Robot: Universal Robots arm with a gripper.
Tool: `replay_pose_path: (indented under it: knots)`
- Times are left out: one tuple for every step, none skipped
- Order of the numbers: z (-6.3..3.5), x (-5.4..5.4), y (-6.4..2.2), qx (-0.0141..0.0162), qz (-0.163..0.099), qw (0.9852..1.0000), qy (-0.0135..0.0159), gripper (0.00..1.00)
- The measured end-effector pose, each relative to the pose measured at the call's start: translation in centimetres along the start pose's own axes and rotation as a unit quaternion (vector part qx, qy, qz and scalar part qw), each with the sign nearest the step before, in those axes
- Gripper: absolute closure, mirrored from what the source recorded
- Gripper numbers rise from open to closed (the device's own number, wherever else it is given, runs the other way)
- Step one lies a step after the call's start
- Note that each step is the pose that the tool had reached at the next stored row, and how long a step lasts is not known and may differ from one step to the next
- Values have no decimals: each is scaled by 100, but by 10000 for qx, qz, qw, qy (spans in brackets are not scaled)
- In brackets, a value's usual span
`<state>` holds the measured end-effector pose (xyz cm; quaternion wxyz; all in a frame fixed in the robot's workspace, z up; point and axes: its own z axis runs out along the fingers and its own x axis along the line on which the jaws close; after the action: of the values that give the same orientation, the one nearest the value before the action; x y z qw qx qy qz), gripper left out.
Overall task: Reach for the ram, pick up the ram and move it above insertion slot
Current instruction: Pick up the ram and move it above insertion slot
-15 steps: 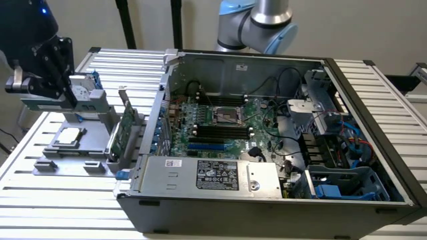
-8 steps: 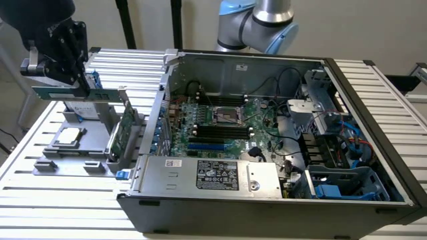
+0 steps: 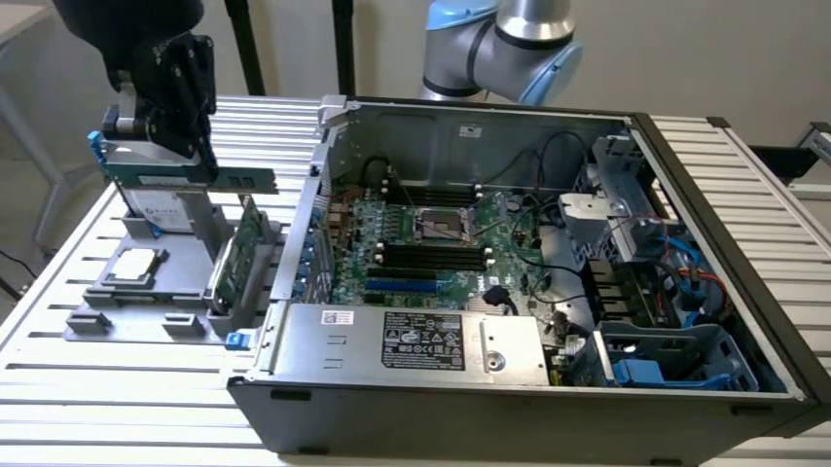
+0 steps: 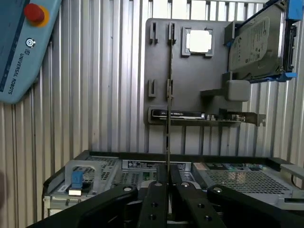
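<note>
A: Ram [image 3: 195, 175] first, exterior view. Thin flat green stick, dark chips on its face, pinched at its upper edge by the gripper [image 3: 182, 146]. Clenched on it, lifted clear of the grey holder [image 3: 156, 282]. That puts it at about 10 o'clock from the open case [image 3: 546, 292], well apart from the board.

B: Risk?

A: Grip sits near the middle but looks narrow, so the stick could pivot or slip in the swing, my guess. It hangs just above the green card [image 3: 240, 258] with the metal bracket, which stands upright in the holder. Drop low and it clips that. The case has a hard sheet-metal rim; come in low and the ram's edge could strike it.

B: Other stuff there?

A: Silver drive [image 3: 162, 209] propped behind, small square chip [image 3: 134, 265] flat on the holder, ribbed metal table [image 3: 78, 389].

B: Wrist view?

A: Ram [image 4: 169, 95] seen edge-on, a thin dark line running out from the closed black fingers [image 4: 154, 199]. Beyond it the matte grey holder [image 4: 190, 71], the chip [image 4: 198, 41] at about 1 o'clock from the ram, the drive [image 4: 259, 45] at 2 o'clock. Blue teach pendant [image 4: 21, 42] at 10 o'clock with a red button. Edge-on, any tilt is hard to read, so misalignment over the slots could go unnoticed.
</note>
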<state>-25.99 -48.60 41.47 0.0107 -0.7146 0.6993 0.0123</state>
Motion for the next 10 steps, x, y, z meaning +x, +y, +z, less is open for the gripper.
replay_pose_path:
  knots:
    - [0,-4,-45,0,0,10000,0,87]
    - [0,-7,-91,0,0,10000,0,87]
    - [0,-10,-136,0,0,10000,0,87]
    - [-1,-14,-182,0,0,10000,0,87]
    - [-1,-17,-227,0,0,10000,0,87]
    - [0,-21,-272,0,0,10000,0,87]
    - [-1,-24,-316,0,1,10000,0,87]
    - [0,-28,-362,0,0,10000,0,87]
    - [-1,-32,-411,0,0,10000,0,87]
    - [-1,-35,-456,0,0,10000,0,87]
